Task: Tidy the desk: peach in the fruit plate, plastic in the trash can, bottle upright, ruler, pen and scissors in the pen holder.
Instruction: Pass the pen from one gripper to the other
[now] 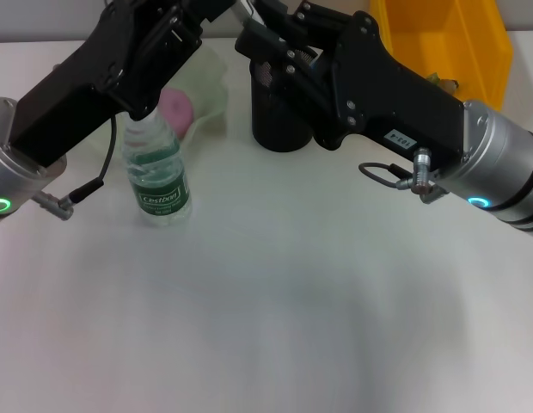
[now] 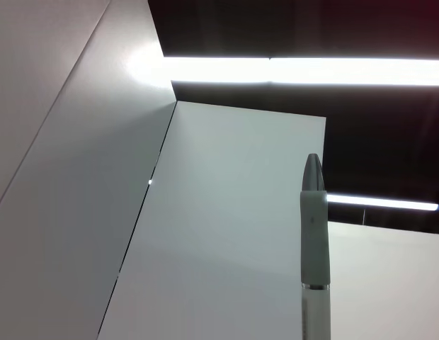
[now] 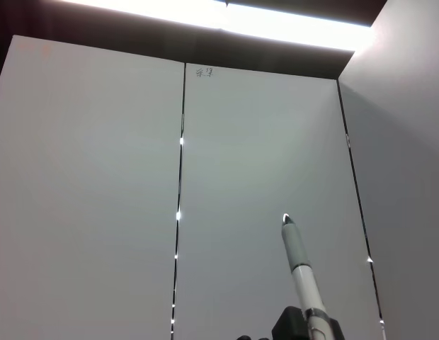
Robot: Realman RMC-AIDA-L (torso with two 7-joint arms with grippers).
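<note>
The bottle stands upright on the desk, left of centre. Behind it a pink peach lies in the translucent fruit plate. The black pen holder stands at the back centre. My right gripper hovers over the holder. My left gripper is raised above the fruit plate, partly cut off by the head view's top edge. A white pen with a silver tip points upward in the left wrist view. The right wrist view shows the pen with a black part around its lower end. Ruler, scissors and plastic are out of view.
A yellow trash can stands at the back right, behind my right arm. The wide near half of the white desk holds nothing. Both wrist views face pale wall panels and ceiling lights.
</note>
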